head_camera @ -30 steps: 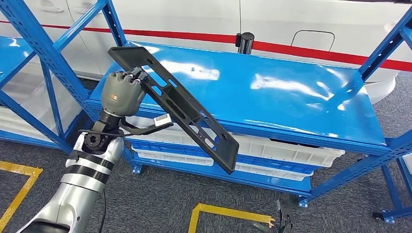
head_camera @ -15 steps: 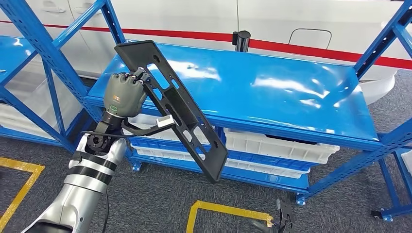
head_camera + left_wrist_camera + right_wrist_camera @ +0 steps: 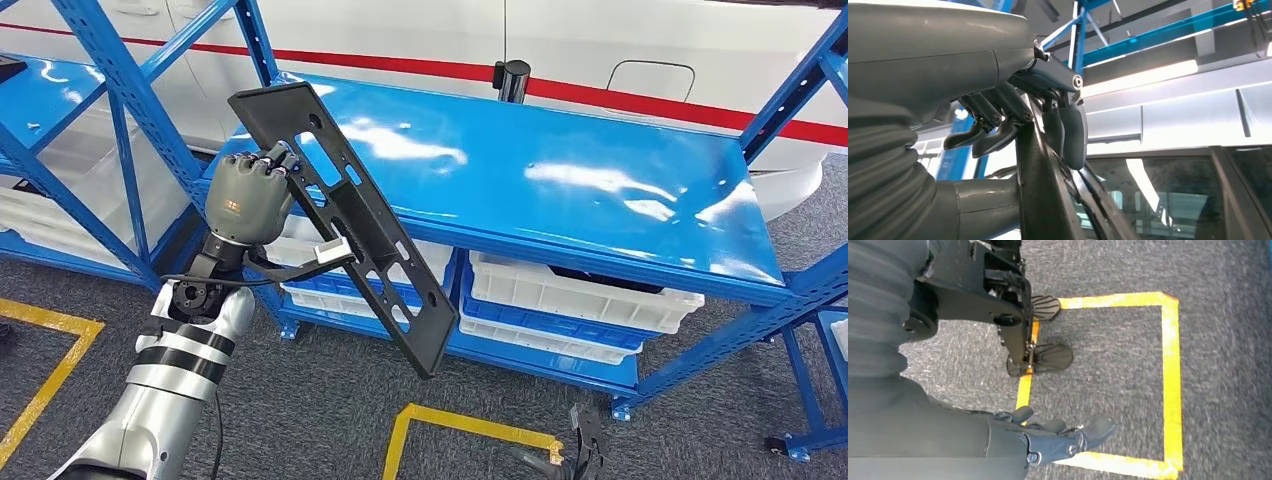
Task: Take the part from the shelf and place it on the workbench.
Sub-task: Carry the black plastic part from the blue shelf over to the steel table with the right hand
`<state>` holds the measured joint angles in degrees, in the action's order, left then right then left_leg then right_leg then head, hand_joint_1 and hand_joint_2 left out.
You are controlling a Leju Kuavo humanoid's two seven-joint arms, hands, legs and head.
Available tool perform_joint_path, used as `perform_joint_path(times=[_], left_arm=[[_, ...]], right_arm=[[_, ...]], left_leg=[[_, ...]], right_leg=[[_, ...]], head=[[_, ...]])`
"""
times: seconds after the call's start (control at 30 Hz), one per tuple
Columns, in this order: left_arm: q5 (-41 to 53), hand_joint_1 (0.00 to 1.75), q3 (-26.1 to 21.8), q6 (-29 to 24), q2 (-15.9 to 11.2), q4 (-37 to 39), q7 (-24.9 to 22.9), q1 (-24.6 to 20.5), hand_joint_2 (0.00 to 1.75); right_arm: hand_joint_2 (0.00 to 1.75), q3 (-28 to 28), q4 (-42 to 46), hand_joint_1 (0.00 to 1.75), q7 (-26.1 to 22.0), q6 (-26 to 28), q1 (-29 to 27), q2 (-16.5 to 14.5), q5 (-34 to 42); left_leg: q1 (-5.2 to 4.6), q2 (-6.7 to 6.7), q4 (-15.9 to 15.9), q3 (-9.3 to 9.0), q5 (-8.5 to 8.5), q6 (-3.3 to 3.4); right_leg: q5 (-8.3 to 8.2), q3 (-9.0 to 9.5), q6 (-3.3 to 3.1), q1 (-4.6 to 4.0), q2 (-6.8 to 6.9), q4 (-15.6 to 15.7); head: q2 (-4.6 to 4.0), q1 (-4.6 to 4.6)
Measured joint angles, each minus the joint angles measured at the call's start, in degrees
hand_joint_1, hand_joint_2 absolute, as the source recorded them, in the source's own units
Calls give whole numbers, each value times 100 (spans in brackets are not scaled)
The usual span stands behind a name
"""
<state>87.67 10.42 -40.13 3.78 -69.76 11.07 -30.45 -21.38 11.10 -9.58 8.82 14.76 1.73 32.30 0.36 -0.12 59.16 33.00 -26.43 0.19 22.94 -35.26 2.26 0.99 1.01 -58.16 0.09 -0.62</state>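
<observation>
Left hand (image 3: 243,196) has the part (image 3: 345,215) gripped near its upper end, fingers (image 3: 1071,131) wrapped over the edge and clamped, thumb behind it. The part is one long black slotted plate, tilted, upper end above the hand, lower end hanging down and out to the hand's right, past the front lip of the blue shelf (image 3: 560,190). It touches nothing but the hand.

Judgement: carry step, placement not done yet. Plate is long and held off-centre, so it will want to swing. To do this well: keep the wrist steady, bring the low end clear of the front lip before moving away, flatten the plate, then lay it on the workbench. Let go only once it sits flat. Risk: low end clips the shelf edge or the blue upright (image 3: 120,110) just left of the hand.

Right hand (image 3: 1058,435) hangs low over grey carpet beside a yellow floor marking (image 3: 1170,380), fingers loosely extended, holding nothing.

Counts:
- 1 part
- 1 shelf top ahead
- 2 white bins (image 3: 590,300) visible on the shelf below, right of the plate; more at left, count unclear
- 1 black post (image 3: 512,80) behind the shelf
</observation>
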Motion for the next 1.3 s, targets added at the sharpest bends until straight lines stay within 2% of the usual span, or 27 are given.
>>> perform_joint_path(times=[0.07, 0.1, 0.17, 0.2, 0.23, 0.27, 0.3, 0.37, 0.4, 0.43, 0.5, 0.57, 0.6, 0.67, 0.7, 0.73, 0.77, 0.8, 0.9, 0.93, 0.97, 1.07, 1.1, 1.17, 1.23, 1.27, 1.3], left_arm=[[0, 175, -2, 0, 10, -2, 4, -8, 175], [0, 175, -1, 0, 19, -2, 6, -13, 175], [-1, 175, -1, 0, 32, -3, 9, -19, 175], [-1, 175, -1, 0, 35, -3, 11, -13, 175], [-3, 175, -1, 0, 36, -2, 16, -5, 175], [-5, 175, -1, 0, 36, -2, 22, 2, 175], [-7, 175, -1, 0, 36, -1, 28, 7, 175], [-9, 175, -2, 0, 36, -2, 33, 5, 175], [-9, 175, -5, 1, 36, -2, 34, -2, 175], [-9, 175, -9, 1, 37, -2, 36, -9, 175], [-10, 175, -17, 2, 40, -1, 40, -21, 175], [-12, 175, -25, 2, 42, -1, 48, -24, 175], [-14, 175, -28, 2, 42, -1, 55, -25, 175], [-19, 175, -33, 2, 42, -1, 67, -28, 175], [-20, 175, -34, 2, 42, 3, 71, -27, 175], [-20, 175, -34, 2, 43, 10, 73, -25, 175], [-20, 175, -34, 2, 45, 20, 77, -24, 175], [-21, 175, -34, 2, 49, 31, 85, -24, 175], [-32, 175, -34, 2, 76, 50, 110, -62, 175], [-37, 175, -34, 2, 91, 55, 114, -79, 175], [-40, 175, -34, 2, 106, 63, 117, -90, 175], [-49, 175, -35, 2, 143, 88, 124, -89, 175], [-53, 175, -36, 2, 158, 91, 126, -92, 175], [-62, 175, -37, 2, 191, 95, 130, -98, 175], [-68, 175, -37, 2, 210, 109, 135, -88, 175], [-73, 175, -37, 2, 212, 122, 138, -80, 175], [-81, 175, -37, 2, 213, 134, 145, -75, 175]], right_arm=[[175, 0, 0, 0, -1, 1, 0, -2, -2], [175, 0, 0, 0, -2, 0, 1, -3, -2], [175, 0, 0, 0, -1, -1, 1, -7, -2], [175, 0, -1, 0, 0, -2, 0, -8, -2], [175, 1, -1, 0, 0, -1, -1, -7, -2], [175, 1, -1, 0, -1, -1, -1, -7, -2], [175, 2, -1, 0, -1, -1, 2, -6, -2], [175, 4, 1, 0, -2, -1, 22, -4, -2], [175, 6, 1, 0, -2, -1, 35, -2, -1], [175, 7, 1, 0, -2, -1, 47, -1, -1], [175, 9, -1, 0, -2, -1, 57, 1, 0], [175, 9, -1, 0, -3, -1, 56, -8, 4], [175, 10, 0, 0, -7, -1, 55, -12, 7], [175, 21, 1, 0, -18, -1, 57, -13, 16], [175, 32, 1, 0, -24, -1, 56, -9, 21], [175, 43, 0, 0, -28, -1, 54, -7, 27], [175, 54, 0, 0, -34, -1, 51, -6, 35], [175, 62, 0, 0, -39, -1, 47, -7, 43], [175, 89, 1, 0, -59, -1, 44, 2, 61], [175, 97, 1, 0, -66, -1, 46, 10, 64], [175, 102, 1, 0, -72, -1, 48, 18, 66], [175, 117, -1, 0, -86, -1, 38, 27, 78], [175, 127, -1, 0, -91, -1, 30, 27, 86], [175, 146, 0, 0, -103, -2, 22, 24, 100], [175, 157, -1, 0, -111, -3, 19, 22, 107], [175, 163, 0, 0, -113, -3, 15, 22, 110], [175, 172, 0, 0, -114, -3, 11, 23, 112]], left_leg=[[8, -5, -54, 38, 79, 102], [19, -6, -81, 69, 129, 158], [21, -16, -91, 169, 214, 224], [15, -24, -90, 225, 252, 233], [9, -32, -88, 279, 290, 235], [6, -39, -87, 327, 327, 230], [4, -46, -87, 370, 362, 220], [-2, -56, -85, 438, 427, 185], [-8, -57, -88, 463, 459, 159], [-14, -57, -86, 482, 487, 132], [-21, -56, -98, 506, 560, 66], [-14, -58, -64, 551, 543, 3], [-7, -52, 52, 603, 421, -22], [14, -36, 651, 814, -50, -70], [28, -30, 1061, 941, -290, -97], [41, -28, 1403, 1030, -447, -123], [57, -23, 1569, 1031, -493, -146], [76, -16, 1505, 916, -434, -165], [132, 6, 447, 169, -132, -214], [133, 2, 193, 23, -95, -204], [122, -7, 79, -22, -99, -183], [84, -20, 51, 80, -6, -22], [80, -17, 35, 121, 42, 50], [70, -14, 17, 224, 138, 169], [42, -15, 17, 337, 222, 213], [28, -16, 18, 391, 265, 216], [19, -19, 18, 442, 308, 213]], right_leg=[[75, -80, 41, 5, -12, -80], [207, -171, 33, 2, -27, -264], [603, -454, -9, 2, -58, -960], [763, -586, -11, 1, -67, -1326], [851, -650, 5, 0, -73, -1555], [848, -606, 36, -1, -76, -1566], [767, -435, 75, -1, -77, -1336], [564, 104, 114, -7, -85, -497], [485, 313, 107, -19, -93, -172], [449, 424, 88, -31, -101, 15], [395, 421, 32, -52, -109, 60], [327, 377, -54, 7, -97, 90], [286, 352, -104, 36, -88, 103], [215, 282, -172, 56, -70, 111], [184, 241, -188, 56, -62, 109], [153, 197, -186, 57, -56, 106], [122, 154, -173, 62, -53, 102], [95, 118, -158, 73, -52, 96], [36, 20, -90, 86, -52, 43], [13, -11, -54, 72, -52, 24], [-13, -41, -15, 55, -51, 14], [-57, -130, 112, 51, -54, 13], [24, -202, 122, 58, -58, -84], [392, -472, 85, 71, -72, -666], [760, -744, 70, 68, -80, -1454], [835, -774, 85, 64, -81, -1656], [817, -688, 111, 58, -82, -1627]], head=[[0, 4], [0, 7], [-1, 17], [-1, 20], [-1, 18], [-1, 21], [-1, 21], [-1, 23], [-1, 15], [-1, 13], [-1, 15], [-1, 25], [-1, 17], [-1, -3], [-1, -9], [-1, -11], [-1, -12], [-1, -13], [0, -21], [0, -22], [0, -28], [-1, -30], [-1, -21], [-1, -2], [-1, 10], [0, 11], [0, 13]])
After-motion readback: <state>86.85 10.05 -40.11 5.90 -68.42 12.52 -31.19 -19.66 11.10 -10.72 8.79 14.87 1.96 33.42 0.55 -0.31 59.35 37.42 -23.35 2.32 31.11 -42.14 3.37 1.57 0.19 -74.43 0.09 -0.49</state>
